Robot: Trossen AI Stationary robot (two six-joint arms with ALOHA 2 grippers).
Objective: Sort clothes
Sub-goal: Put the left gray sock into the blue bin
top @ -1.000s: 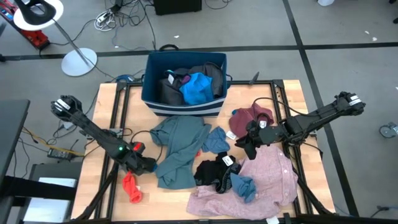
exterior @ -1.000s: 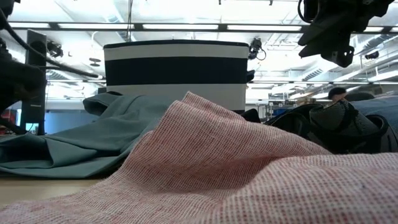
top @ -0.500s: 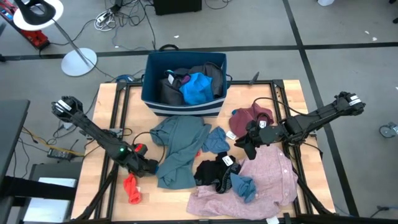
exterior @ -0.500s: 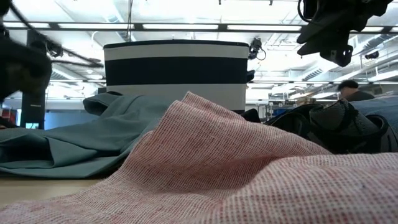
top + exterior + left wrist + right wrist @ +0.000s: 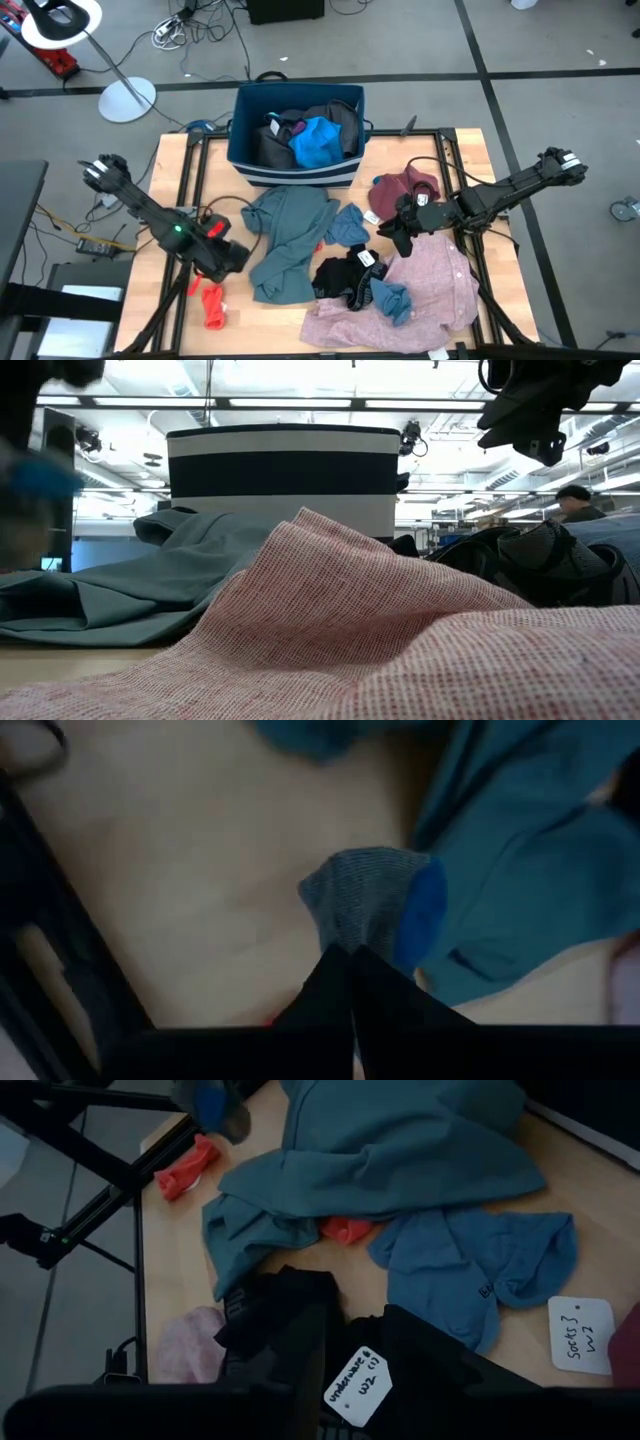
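My left gripper [image 5: 228, 258] hangs above the table's left half, beside the teal-grey garment [image 5: 285, 240], and is shut on a small grey sock with a blue tip [image 5: 365, 905]. The right wrist view also shows that sock [image 5: 215, 1102]. A small red piece [image 5: 212, 305] lies on the wood near the gripper. My right gripper [image 5: 398, 232] hovers between the maroon piece [image 5: 405, 185] and the large pink shirt [image 5: 430, 280]. A black garment [image 5: 340, 275] and a blue piece [image 5: 350, 225] lie in the middle. My left gripper pinches the sock's grey part [image 5: 348, 938] between its two fingers, close to the blue tip. The fingers come from above, slanting down. The sock sticks out past the fingertips, bunched up, and looks lifted clear of the wood.
The dark blue bin with white stripes [image 5: 240, 135] stands at the far middle, with bright blue and dark pieces inside. A small blue-grey piece [image 5: 390, 297] lies on the pink shirt. Bare wood [image 5: 190, 190] shows at the far left. Black frame rails run along both sides.
My left gripper has risen almost straight up, staying beside the teal-grey garment. In the low view a blurred blue patch now shows at the left where none was. The red piece has stayed on the wood.
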